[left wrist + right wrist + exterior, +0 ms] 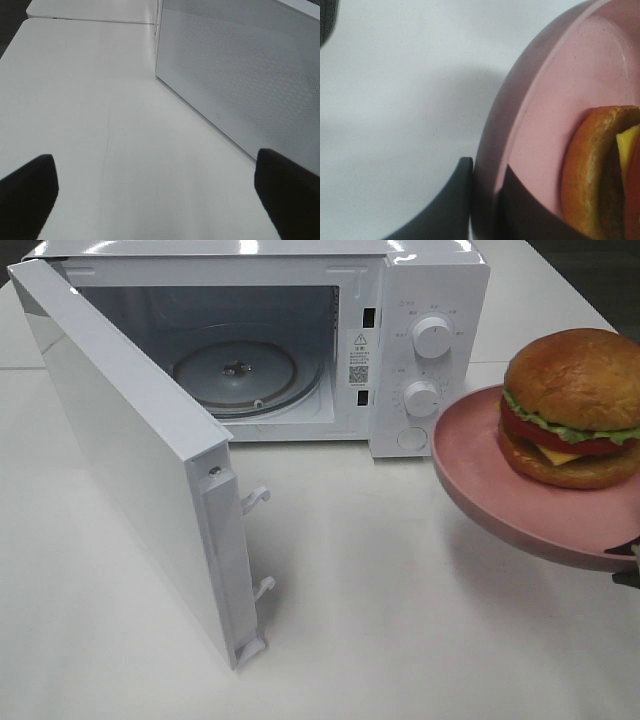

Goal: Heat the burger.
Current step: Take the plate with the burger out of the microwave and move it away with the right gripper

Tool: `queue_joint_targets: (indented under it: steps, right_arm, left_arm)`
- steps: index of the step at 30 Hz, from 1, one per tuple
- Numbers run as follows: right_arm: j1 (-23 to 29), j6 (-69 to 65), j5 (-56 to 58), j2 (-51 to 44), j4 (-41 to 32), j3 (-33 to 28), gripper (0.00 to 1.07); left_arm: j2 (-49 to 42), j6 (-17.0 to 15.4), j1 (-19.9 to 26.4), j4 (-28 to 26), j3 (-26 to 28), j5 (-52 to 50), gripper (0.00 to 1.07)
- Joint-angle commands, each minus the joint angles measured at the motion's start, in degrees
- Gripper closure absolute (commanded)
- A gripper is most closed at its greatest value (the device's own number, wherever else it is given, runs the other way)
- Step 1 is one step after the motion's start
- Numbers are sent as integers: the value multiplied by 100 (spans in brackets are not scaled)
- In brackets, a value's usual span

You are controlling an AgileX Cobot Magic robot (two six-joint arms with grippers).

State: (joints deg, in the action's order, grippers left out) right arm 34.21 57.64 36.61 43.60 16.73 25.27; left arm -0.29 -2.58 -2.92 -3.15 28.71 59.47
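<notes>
Right gripper (485,192) pinches the plate (470,470) rim, burger (572,408) riding on it, aloft beside the microwave (425,300). Door (130,470) hangs wide, turntable (235,375) bare. Left gripper (155,192) gapes, holding nothing. Loading step: next, swing the plate leftward, level, through the opening.

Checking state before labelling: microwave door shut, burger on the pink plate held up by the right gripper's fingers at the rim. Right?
One error: the white microwave's door is swung wide open, as the exterior high view shows. The rest holds: the round golden-bun burger sits on the round pink plate, its rim pinched by the right gripper.
</notes>
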Motion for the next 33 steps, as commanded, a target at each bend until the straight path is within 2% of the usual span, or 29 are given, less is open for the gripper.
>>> queue_joint_targets:
  steps: [1,3,9,14,24,26,33]
  right_arm:
    - [-17,-642,-178,-92,567,40,107]
    - [-17,-1272,-143,-92,940,40,107]
    - [-17,-2298,-80,-17,1341,40,107]
    - [-17,-3283,46,183,1960,-115,107]
    - [-17,-5409,92,877,3037,-166,107]
    - [-17,-6543,206,1203,3564,-166,107]
    - [-17,-8130,470,1684,4332,-166,107]
  left_arm:
    - [-126,-6,-23,0,-6,-40,6]
    - [-126,-6,-23,0,-6,-40,6]
    - [-126,-6,-23,0,-6,-40,6]
    - [-126,-6,-23,0,-6,-40,6]
    - [-126,-6,-23,0,-6,-40,6]
    - [-126,-6,-23,0,-6,-40,6]
    - [-126,-6,-23,0,-6,-40,6]
